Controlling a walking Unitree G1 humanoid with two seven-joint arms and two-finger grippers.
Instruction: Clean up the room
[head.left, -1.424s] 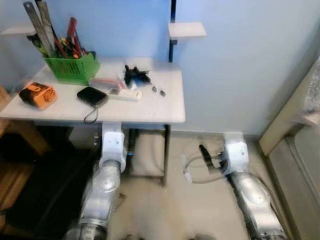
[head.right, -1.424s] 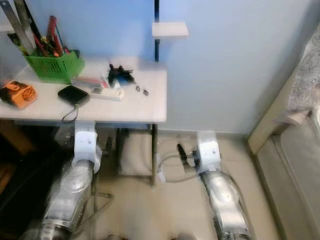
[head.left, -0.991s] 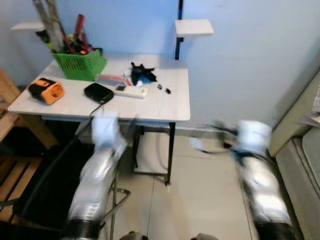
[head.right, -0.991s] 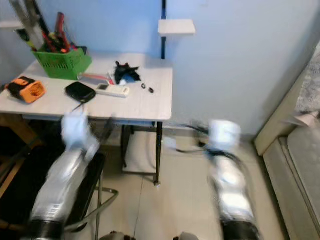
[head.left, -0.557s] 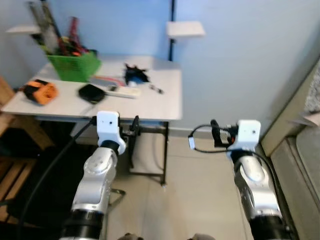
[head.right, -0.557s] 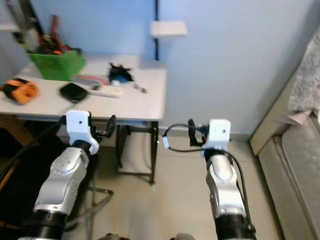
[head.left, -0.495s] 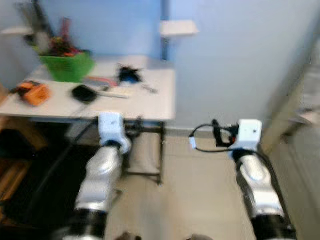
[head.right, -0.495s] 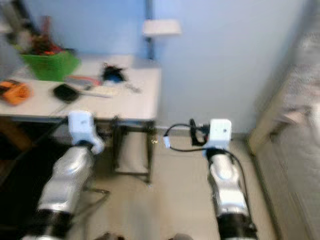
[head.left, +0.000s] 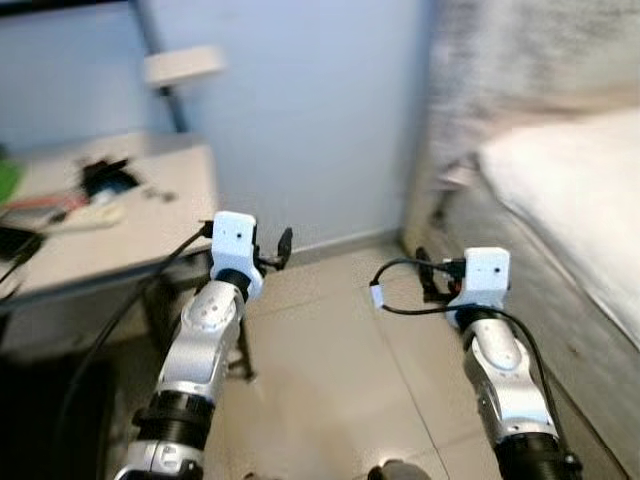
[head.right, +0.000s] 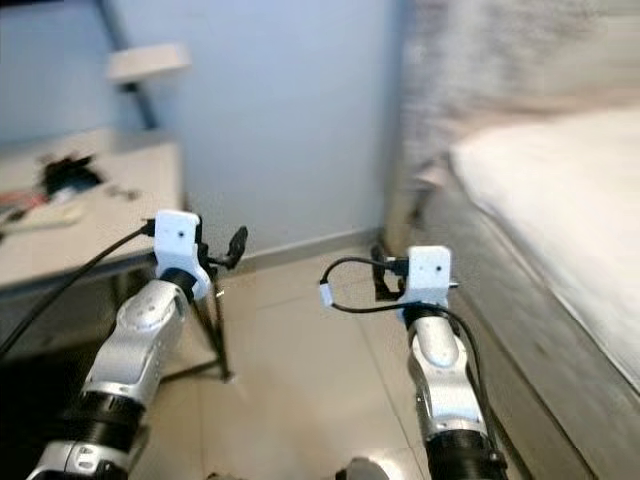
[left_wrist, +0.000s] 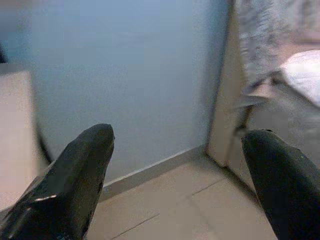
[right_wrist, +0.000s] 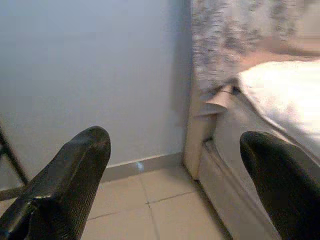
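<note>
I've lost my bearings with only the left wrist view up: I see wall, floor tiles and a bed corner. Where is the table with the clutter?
Observer: The table is on the robot's left, beside the left arm. The left gripper is raised just off its right edge.
Operator: Anything on that table?
Observer: A black object and a long white object lie on it, both blurred.
Operator: And the right arm?
Observer: The right gripper is open and empty, held up over the floor beside the bed.
</note>
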